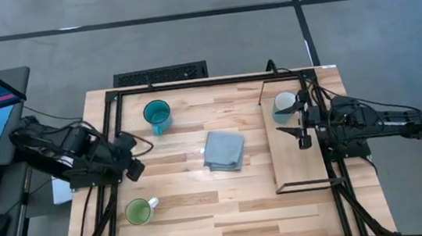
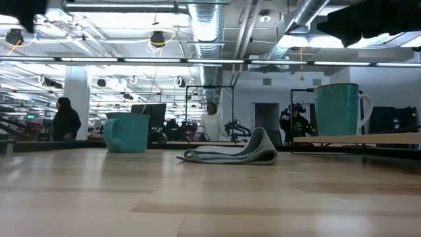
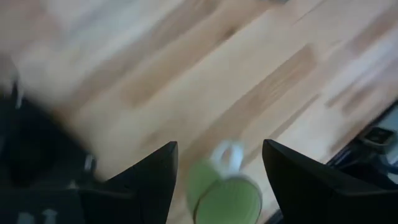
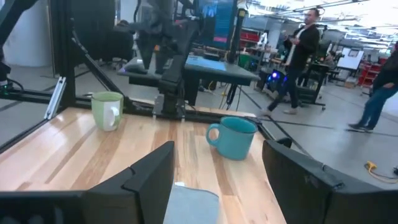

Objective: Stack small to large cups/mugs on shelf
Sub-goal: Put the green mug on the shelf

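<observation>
The light green mug (image 1: 138, 212) stands upright near the table's near left corner. The teal-blue mug (image 1: 157, 116) stands upright toward the far edge. A pale mug with a white handle (image 1: 284, 108) stands on the far end of the shelf (image 1: 297, 156), a light-wood board on the table's right side. My left gripper (image 1: 133, 171) hovers open above the table, just beyond the green mug (image 3: 226, 194). My right gripper (image 1: 304, 134) hangs open over the middle of the shelf, beside the pale mug (image 2: 338, 109). It faces the green mug (image 4: 107, 111) and the teal mug (image 4: 232, 137).
A folded grey-blue cloth (image 1: 224, 150) lies at the table's middle, between the mugs and the shelf. A black frame (image 1: 215, 81) runs round the tabletop. Bare wood lies between the cloth and the near edge. People stand in the room beyond the table.
</observation>
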You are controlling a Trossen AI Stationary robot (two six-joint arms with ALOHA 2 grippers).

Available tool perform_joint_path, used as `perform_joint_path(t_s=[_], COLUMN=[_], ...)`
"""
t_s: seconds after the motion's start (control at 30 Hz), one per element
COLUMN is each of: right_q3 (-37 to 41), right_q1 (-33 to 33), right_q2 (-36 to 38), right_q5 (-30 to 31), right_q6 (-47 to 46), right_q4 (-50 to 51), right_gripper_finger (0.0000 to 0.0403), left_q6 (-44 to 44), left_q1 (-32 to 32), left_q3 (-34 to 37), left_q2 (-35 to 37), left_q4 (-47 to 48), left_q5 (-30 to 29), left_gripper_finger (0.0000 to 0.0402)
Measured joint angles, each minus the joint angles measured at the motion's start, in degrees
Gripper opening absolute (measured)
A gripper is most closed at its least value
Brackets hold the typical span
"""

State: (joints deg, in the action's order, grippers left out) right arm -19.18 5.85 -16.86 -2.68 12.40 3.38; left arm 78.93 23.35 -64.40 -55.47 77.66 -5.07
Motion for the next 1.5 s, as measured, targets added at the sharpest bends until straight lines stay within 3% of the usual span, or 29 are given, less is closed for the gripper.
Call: perform_joint_path(t_s=[0.4, 0.7, 1.33, 1.5], right_q3=[-0.02, -0.02, -0.02, -0.02], right_q1=[-0.12, -0.17, -5.24, -5.51], right_q2=[0.02, 0.01, 0.01, 0.02], right_q5=[-0.21, -0.48, -0.57, -0.59], right_q6=[-0.43, -2.07, 1.62, 1.62], right_q4=[2.62, 8.65, 7.06, 7.32], right_gripper_finger=[0.0265, 0.0265, 0.0265, 0.0265], left_q6=[24.76, 34.93, 56.64, 57.47], left_q1=[13.47, 20.31, 26.22, 26.26], left_q3=[-0.02, -0.02, -0.02, 0.15], left_q2=[-10.18, -16.04, -23.47, -23.44], left_q4=[-6.79, -7.96, -11.24, -8.34], left_q5=[9.96, 13.58, 14.57, 14.7], left_gripper_finger=[0.0226, 0.0226, 0.0226, 0.0226])
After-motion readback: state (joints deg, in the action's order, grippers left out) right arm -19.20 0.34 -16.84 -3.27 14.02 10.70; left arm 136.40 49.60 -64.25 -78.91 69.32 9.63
